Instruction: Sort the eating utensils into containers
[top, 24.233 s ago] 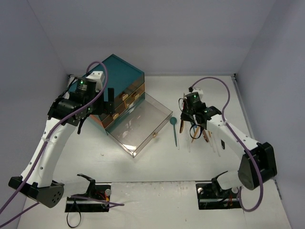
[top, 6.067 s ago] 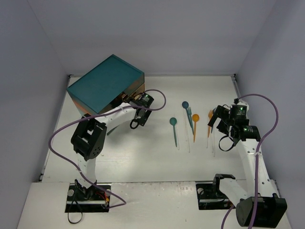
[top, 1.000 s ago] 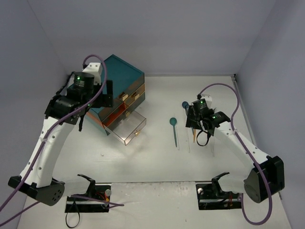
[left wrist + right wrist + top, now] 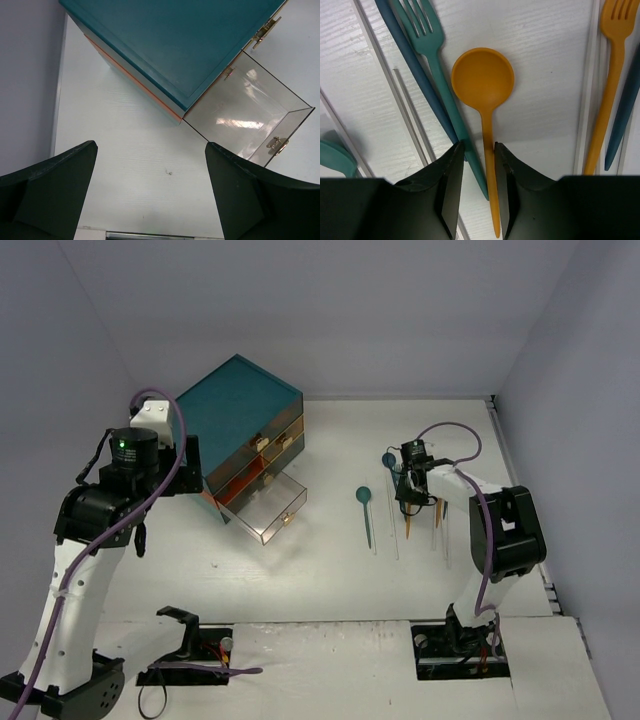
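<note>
Left tool (image 4: 150,146) wide, right tool (image 4: 478,145) narrow

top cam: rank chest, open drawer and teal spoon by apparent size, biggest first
1. chest: largest by a wide margin.
2. open drawer: sticks out from the chest's bottom row, clearly smaller.
3. teal spoon: a thin sliver, smallest.
The chest's top sits nearer the camera, but the gaps are too big for that to change the order.

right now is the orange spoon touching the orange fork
Apart. The right wrist view shows a wide strip of bare table between the orange spoon and the orange fork.
</note>
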Tool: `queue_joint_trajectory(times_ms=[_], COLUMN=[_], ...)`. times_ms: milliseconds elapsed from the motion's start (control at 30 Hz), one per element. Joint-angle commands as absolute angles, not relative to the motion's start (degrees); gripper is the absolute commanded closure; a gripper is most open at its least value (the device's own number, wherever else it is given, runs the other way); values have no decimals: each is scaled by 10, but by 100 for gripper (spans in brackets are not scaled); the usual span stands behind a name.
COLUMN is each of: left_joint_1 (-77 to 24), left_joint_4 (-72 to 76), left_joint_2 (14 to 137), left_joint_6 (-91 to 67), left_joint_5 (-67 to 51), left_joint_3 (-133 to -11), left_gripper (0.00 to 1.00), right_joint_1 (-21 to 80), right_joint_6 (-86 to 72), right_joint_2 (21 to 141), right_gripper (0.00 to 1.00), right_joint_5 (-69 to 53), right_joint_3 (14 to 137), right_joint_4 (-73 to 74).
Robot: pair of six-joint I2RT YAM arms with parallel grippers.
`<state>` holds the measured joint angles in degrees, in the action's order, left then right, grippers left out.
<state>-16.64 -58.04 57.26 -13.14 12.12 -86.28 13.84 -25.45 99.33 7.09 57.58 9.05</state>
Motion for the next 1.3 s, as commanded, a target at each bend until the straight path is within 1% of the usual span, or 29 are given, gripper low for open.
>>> queue_joint_trajectory(times_ms=[0, 467, 633, 700, 767, 867, 967, 1067, 1200, 1267], left_joint_1=[-163, -163, -163, -163, -163, -163, -163, -163, -163, -163], left_joint_4=[-562, -561, -561, -561, -561, -562, -562, -562, -561, -561], left_joint_2=[565, 571, 572, 572, 571, 569, 569, 570, 573, 575], left_joint_6=[-121, -123, -124, -124, -124, -124, -125, -127, -132, -134], left_joint_5=[124, 113, 113, 113, 112, 112, 111, 102, 99, 96], left_joint_3=[-864, -860, -858, -856, -855, -857, -860, -865, -870, -872], left_gripper=[12, 12, 12, 12, 12, 12, 12, 12, 12, 12], right_joint_1=[130, 111, 107, 106, 106, 106, 108, 130, 211, 251], right_joint_6=[-249, -239, -228, -226, -223, -216, -196, -171, -147, -162], right_joint_2=[971, 973, 984, 988, 987, 966, 922, 858, 785, 781], right_gripper=[72, 76, 80, 82, 87, 98, 100, 100, 100, 100], right_joint_5=[90, 90, 91, 90, 90, 99, 98, 83, 70, 57], right_joint_3=[583, 565, 555, 550, 546, 545, 554, 584, 675, 718], right_joint_4=[75, 67, 61, 58, 56, 59, 62, 73, 81, 81])
